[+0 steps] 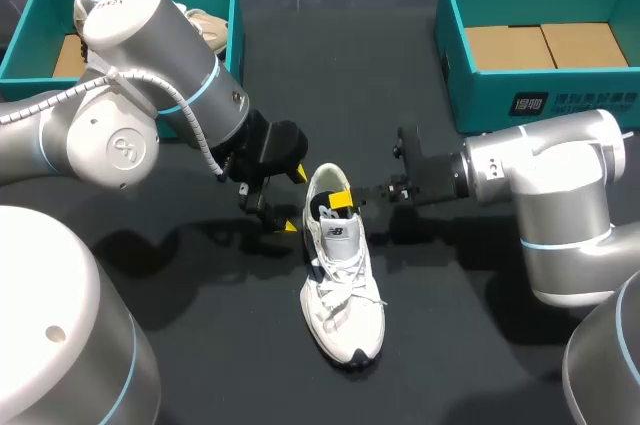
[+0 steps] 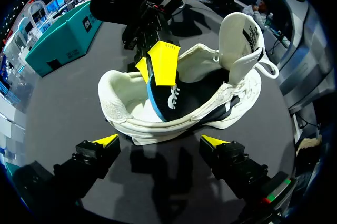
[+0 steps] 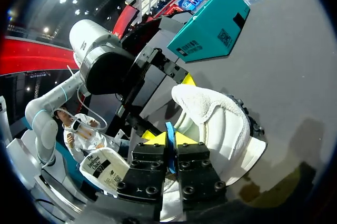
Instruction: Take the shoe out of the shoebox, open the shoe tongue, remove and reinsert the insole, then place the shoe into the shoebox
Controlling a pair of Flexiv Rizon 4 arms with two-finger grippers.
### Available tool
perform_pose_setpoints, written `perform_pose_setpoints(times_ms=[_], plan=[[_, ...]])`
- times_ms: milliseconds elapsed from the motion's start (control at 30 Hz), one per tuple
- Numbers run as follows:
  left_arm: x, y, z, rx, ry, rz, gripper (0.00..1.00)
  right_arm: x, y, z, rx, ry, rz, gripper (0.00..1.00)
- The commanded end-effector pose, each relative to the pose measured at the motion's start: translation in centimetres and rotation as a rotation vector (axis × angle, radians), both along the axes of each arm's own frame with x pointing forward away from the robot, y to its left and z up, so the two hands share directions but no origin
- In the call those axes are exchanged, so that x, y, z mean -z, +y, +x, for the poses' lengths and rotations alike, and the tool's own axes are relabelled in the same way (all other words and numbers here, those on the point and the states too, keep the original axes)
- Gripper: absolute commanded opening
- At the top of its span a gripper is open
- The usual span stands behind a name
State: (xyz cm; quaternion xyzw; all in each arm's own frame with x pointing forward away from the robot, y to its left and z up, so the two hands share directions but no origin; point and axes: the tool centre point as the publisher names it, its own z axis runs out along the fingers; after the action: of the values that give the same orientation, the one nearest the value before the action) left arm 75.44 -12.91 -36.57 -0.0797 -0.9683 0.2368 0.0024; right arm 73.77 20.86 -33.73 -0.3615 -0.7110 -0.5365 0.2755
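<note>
The left gripper [image 1: 295, 200] hangs released, fingers spread just left of the heel of the shoe [image 1: 345, 295], nearer than the far-left box [image 1: 30, 20]. The shoe lies mid-table, toe toward the near edge, tongue raised. The right gripper [image 1: 342, 200] is clenched on the insole [image 2: 167, 101], which stands on edge in the shoe's opening.

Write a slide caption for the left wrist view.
Right gripper pinches the black, blue-edged insole inside the white lace-up sneaker, with the open left gripper just short of it.
</note>
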Motion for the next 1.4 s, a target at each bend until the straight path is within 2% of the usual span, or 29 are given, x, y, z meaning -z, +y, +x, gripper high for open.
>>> perform_pose_setpoints(times_ms=[33,67,167,200,233,367,433,600,800,867,967,1400], plan=[[0.1,-0.1,0.0,0.001,0.000,0.001,1.00,-0.3,0.1,-0.6,0.014,-0.025,-0.002,0.35],[0.1,-0.1,0.0,0.001,0.000,0.001,1.00,-0.5,0.1,-0.6,0.014,-0.032,-0.003,0.44],[0.1,-0.1,0.0,0.001,0.000,0.001,1.00,-0.9,0.0,-0.5,0.011,-0.050,-0.009,0.49],[0.1,-0.1,0.0,0.001,0.000,0.001,1.00,-1.0,0.0,-0.4,0.010,-0.056,-0.011,0.52],[0.1,-0.1,0.0,0.001,0.000,0.001,1.00,-1.1,0.0,-0.3,0.009,-0.060,-0.012,0.61],[0.1,-0.1,0.0,0.001,0.000,0.001,1.00,-1.7,-0.2,0.0,0.007,-0.075,-0.022,0.68],[0.1,-0.1,0.0,0.001,0.000,0.001,1.00,-1.9,-0.3,0.2,0.008,-0.077,-0.027,0.77],[-0.3,0.0,0.0,0.003,-0.004,-0.005,1.00,-2.2,-0.7,0.4,0.014,-0.074,-0.044,0.78],[-0.9,0.1,-0.1,0.015,-0.019,-0.009,1.00,-2.7,-1.5,0.2,0.028,-0.071,-0.064,0.76],[-1.1,0.2,-0.1,0.019,-0.023,-0.010,1.00,-2.8,-1.6,0.2,0.033,-0.068,-0.073,0.72],[-1.4,0.3,-0.1,0.025,-0.027,-0.010,1.00,-2.9,-2.0,0.1,0.041,-0.062,-0.085,0.73],[-3.5,2.9,0.7,0.097,-0.013,-0.002,1.00,-3.9,-5.9,0.2,0.097,-0.016,-0.149,0.73]])
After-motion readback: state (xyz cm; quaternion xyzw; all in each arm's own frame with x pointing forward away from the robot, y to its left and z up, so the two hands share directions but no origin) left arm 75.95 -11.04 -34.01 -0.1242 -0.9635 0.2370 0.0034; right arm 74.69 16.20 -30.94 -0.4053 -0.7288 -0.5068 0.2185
